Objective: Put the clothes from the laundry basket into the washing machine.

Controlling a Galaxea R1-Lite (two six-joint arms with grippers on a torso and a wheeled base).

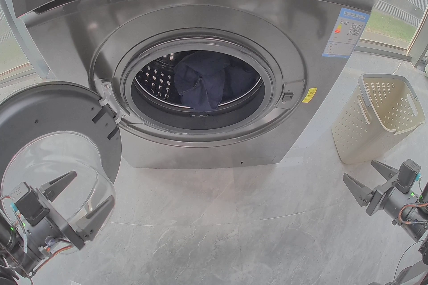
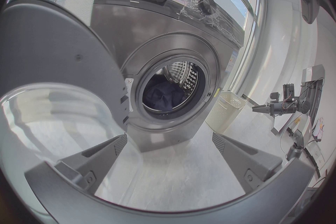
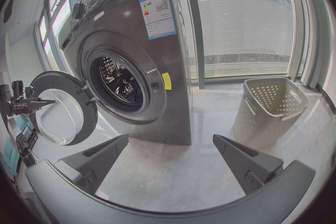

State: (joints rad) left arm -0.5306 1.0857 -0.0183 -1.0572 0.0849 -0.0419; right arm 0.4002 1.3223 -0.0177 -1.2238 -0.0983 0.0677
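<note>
The grey washing machine (image 1: 200, 10) stands ahead with its round door (image 1: 53, 121) swung open to the left. Dark navy clothes (image 1: 209, 79) lie inside the drum, also seen as the clothes (image 2: 164, 95) in the left wrist view. A cream laundry basket (image 1: 379, 114) sits on the floor to the right of the machine, and no clothes show inside it. My left gripper (image 1: 87, 194) hangs open low on the left, just in front of the door's glass. My right gripper (image 1: 368, 179) stands open low on the right, below the basket (image 3: 271, 109).
The floor (image 1: 223, 219) is pale grey tile, with free room between the two arms and the machine. Windows run behind and to the right of the machine. The open door (image 2: 52, 77) juts out close to my left gripper.
</note>
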